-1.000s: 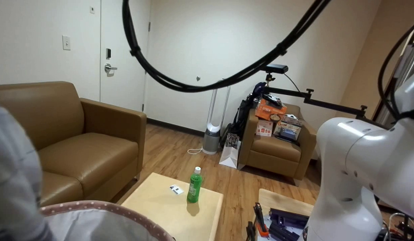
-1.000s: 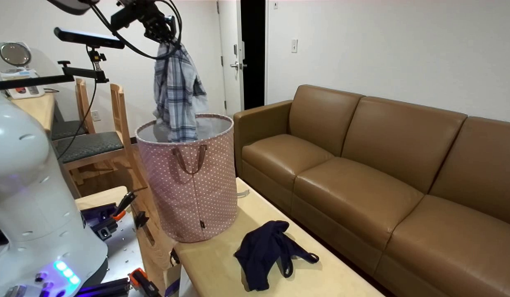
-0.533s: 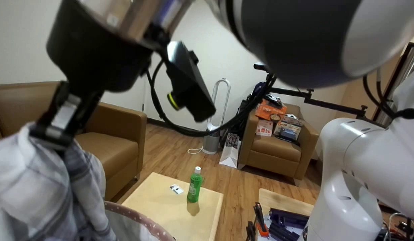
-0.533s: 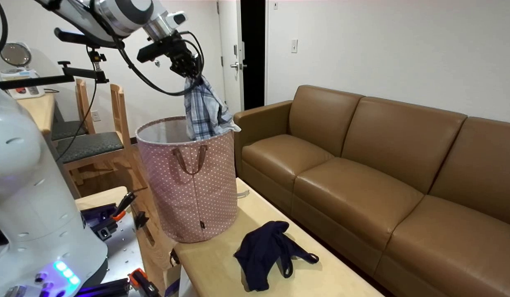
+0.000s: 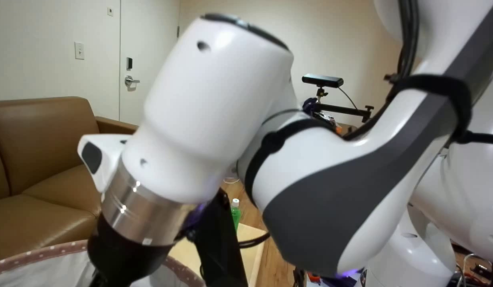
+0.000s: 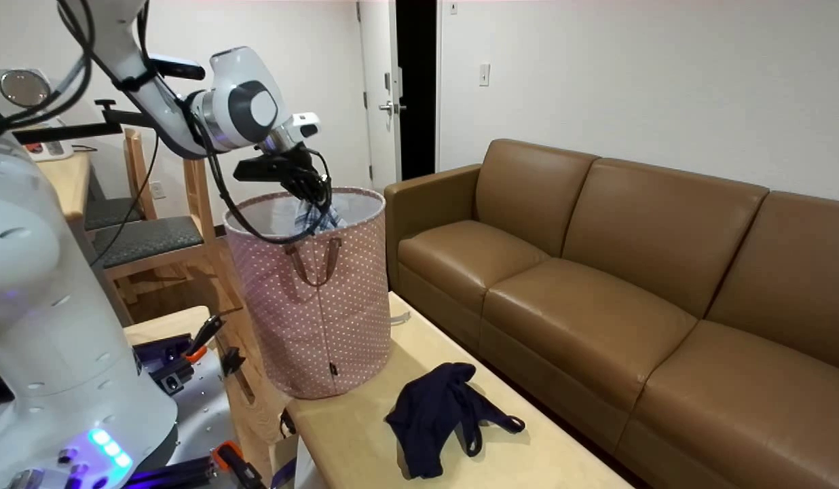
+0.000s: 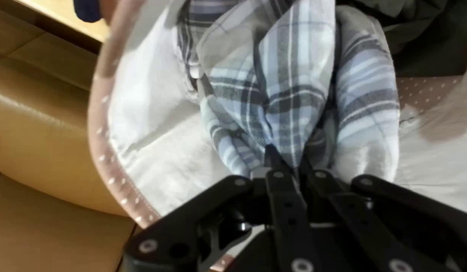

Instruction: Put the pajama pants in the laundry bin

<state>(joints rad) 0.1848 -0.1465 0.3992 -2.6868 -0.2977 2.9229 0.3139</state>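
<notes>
The plaid pajama pants [image 7: 294,87] hang within the mouth of the laundry bin [image 6: 318,319] – so the carrying appears almost finished. The gripper [image 7: 287,155] has its fingers pinched narrowly on them; only the release, I judge, is left.

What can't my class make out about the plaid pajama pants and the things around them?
Plaid pajama pants: lower part hidden by the laundry bin in an exterior view.
Bin below its dotted rim: mostly cut off in an exterior view by the bottom edge.
Green bottle: lower part hidden in an exterior view by the wrist camera.
Dark item: too dim to identify, cut off by the wrist view's top edge.
</notes>
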